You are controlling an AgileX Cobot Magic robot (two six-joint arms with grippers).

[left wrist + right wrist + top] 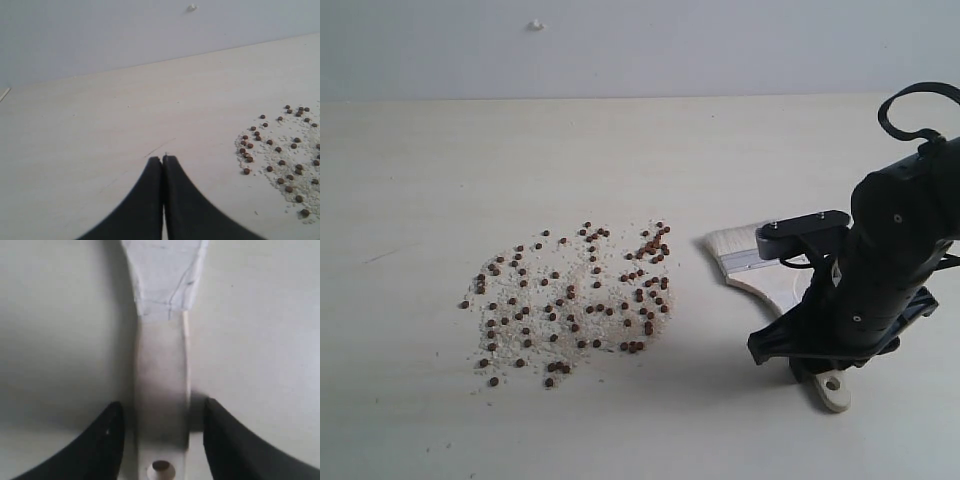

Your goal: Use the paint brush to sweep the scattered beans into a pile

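The beans (575,305) lie scattered among whitish crumbs on the pale table, left of centre; the left wrist view shows their edge (280,150). To their right the paint brush (770,285) lies flat, bristles toward the beans and the handle's holed end nearest the table front. My right gripper (817,362) hangs over the handle (162,385), one finger on each side with a gap at both, so it (162,407) is open around the handle near the hole. My left gripper (163,159) is shut on nothing, over bare table beside the beans, and is out of the exterior view.
The light wooden table (440,180) runs back to a grey wall (620,50) with a small white mark (535,24). The right arm's black body (880,260) covers the middle of the brush handle.
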